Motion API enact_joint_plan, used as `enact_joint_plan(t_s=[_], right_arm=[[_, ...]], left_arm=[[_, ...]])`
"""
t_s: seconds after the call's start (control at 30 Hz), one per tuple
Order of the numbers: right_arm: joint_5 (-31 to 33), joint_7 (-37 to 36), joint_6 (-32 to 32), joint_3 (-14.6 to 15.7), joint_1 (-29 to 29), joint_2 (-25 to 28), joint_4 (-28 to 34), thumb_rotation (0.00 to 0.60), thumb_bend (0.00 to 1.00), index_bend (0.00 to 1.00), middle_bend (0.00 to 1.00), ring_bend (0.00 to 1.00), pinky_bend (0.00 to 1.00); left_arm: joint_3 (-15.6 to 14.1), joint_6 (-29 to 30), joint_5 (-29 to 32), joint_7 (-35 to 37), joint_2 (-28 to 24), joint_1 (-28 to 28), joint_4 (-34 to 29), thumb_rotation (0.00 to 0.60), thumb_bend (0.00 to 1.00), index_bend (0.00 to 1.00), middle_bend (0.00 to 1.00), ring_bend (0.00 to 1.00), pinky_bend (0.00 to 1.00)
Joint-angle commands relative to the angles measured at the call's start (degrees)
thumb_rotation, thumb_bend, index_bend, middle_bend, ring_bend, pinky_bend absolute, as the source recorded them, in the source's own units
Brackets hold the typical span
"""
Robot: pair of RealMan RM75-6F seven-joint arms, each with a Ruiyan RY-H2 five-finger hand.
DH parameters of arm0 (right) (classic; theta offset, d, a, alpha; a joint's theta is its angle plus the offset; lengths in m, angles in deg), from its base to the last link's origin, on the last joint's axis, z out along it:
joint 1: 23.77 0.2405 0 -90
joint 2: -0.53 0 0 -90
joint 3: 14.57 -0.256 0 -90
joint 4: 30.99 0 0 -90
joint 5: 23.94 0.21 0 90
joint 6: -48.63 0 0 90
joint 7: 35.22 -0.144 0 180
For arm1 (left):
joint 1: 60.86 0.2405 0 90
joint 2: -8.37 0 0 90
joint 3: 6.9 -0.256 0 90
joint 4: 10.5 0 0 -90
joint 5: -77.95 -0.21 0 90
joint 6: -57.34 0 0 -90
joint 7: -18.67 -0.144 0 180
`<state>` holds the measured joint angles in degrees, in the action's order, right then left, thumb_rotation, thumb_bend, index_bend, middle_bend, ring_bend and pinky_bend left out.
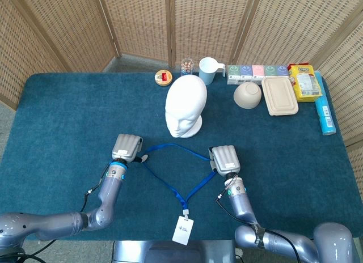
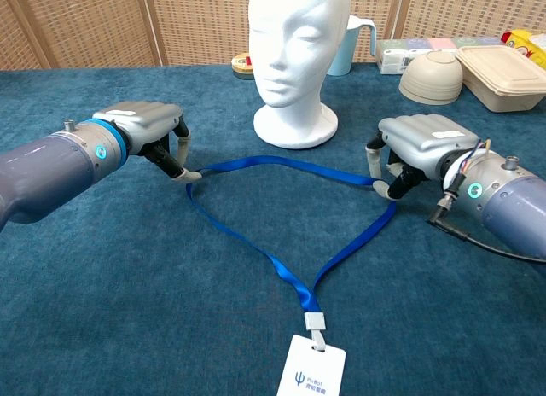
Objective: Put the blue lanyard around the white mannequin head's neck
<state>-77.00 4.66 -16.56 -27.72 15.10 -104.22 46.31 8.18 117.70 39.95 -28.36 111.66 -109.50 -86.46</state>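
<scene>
While the white mannequin head stood upright toward the far middle of the blue table, the blue lanyard lay flat just near of it as a loop, its white badge at the near edge. At the loop's left corner the left hand touched the strap with curled fingertips; at the right corner the right hand pinched it

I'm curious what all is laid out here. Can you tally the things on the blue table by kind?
Mannequin head: 1
Lanyard with badge: 1
Cup, bowl: 2
Lidded box: 1
Small tin, jar: 2
Packets along the back: too small to count
Yellow bag, blue roll: 2
Total countable: 9
</scene>
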Motion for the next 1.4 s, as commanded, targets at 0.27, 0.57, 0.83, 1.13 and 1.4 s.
enact_joint_plan(t_s=[0.27,0.57,0.83,1.13,1.4], right_arm=[[0.3,-0.5,0.4,0.1,-0.1,0.1,-0.2,0.584,0.47,0.59,0.93,1.0,1.0],[0.4,-1.0,0.6,0.2,-0.1,-0.1,-0.8,0.585,0.47,0.6,0.93,1.0,1.0],[0.4,-1.1,0.5,0.1,-0.2,0.1,-0.5,0.582,0.47,0.6,0.93,1.0,1.0],[0.4,-1.3,0.2,0.1,-0.4,0.2,-0.4,0.58,0.47,0.6,0.93,1.0,1.0],[0.3,-1.7,0.0,-0.1,-0.4,0.4,-0.3,0.581,0.47,0.6,0.94,1.0,1.0]], left_arm=[[-0.2,-0.3,1.7,-0.3,0.5,-0.8,1.3,0.414,0.25,0.62,1.0,1.0,1.0],[-0.3,-0.5,2.5,-0.3,1.5,-1.7,3.3,0.416,0.25,0.64,1.0,1.0,1.0],[-0.2,0.0,2.6,-0.1,2.3,-2.0,4.2,0.422,0.25,0.65,1.0,1.0,1.0],[-0.2,0.2,2.9,-0.4,3.0,-2.3,5.0,0.425,0.25,0.72,1.0,1.0,1.0],[-0.4,0.1,3.3,-1.0,2.6,-2.3,5.3,0.424,0.2,0.72,1.0,1.0,1.0]])
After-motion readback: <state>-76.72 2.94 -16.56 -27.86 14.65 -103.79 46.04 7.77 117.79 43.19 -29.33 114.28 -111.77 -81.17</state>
